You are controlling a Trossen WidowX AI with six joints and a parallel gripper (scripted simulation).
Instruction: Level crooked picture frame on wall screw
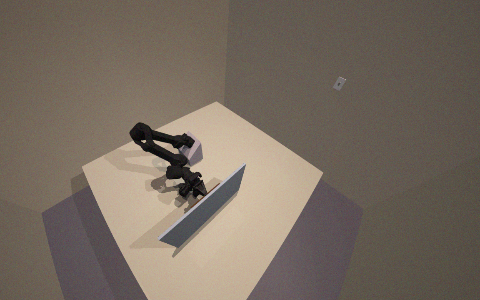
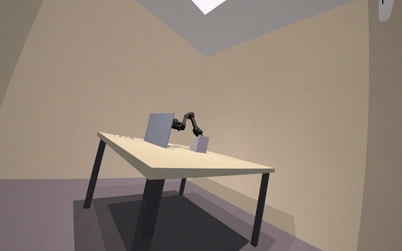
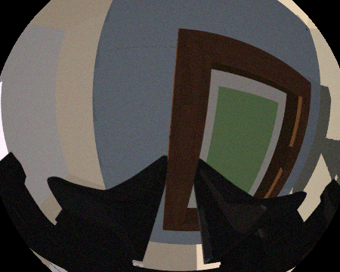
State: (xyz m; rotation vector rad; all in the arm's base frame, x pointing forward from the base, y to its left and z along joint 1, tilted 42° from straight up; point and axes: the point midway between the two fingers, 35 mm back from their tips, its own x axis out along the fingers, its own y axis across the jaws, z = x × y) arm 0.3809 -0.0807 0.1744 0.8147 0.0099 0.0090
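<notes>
The picture frame (image 1: pixel 215 187) (image 3: pixel 189 75) has a dark brown border, a pale inner mat and a green picture. It is in front of the upright blue-grey wall panel (image 1: pixel 213 210) (image 2: pixel 158 129) (image 3: pixel 136 94). My gripper (image 1: pixel 205 194) (image 3: pixel 180 162) is shut on one side bar of the frame, with a dark finger on each face of the bar in the wrist view. In the top view only a thin brown edge of the frame shows. In the exterior view the panel hides the frame and my fingertips. The screw and the notched strip are hidden. I cannot tell the frame's exact tilt.
The panel stands on the pale table (image 1: pixel 271 182) (image 2: pixel 177 162). A pale lilac block (image 1: pixel 196 151) (image 2: pixel 201 145) is at the base of my arm (image 1: pixel 159 151) (image 2: pixel 193 120). A small light plate (image 1: pixel 341 81) is on the room wall.
</notes>
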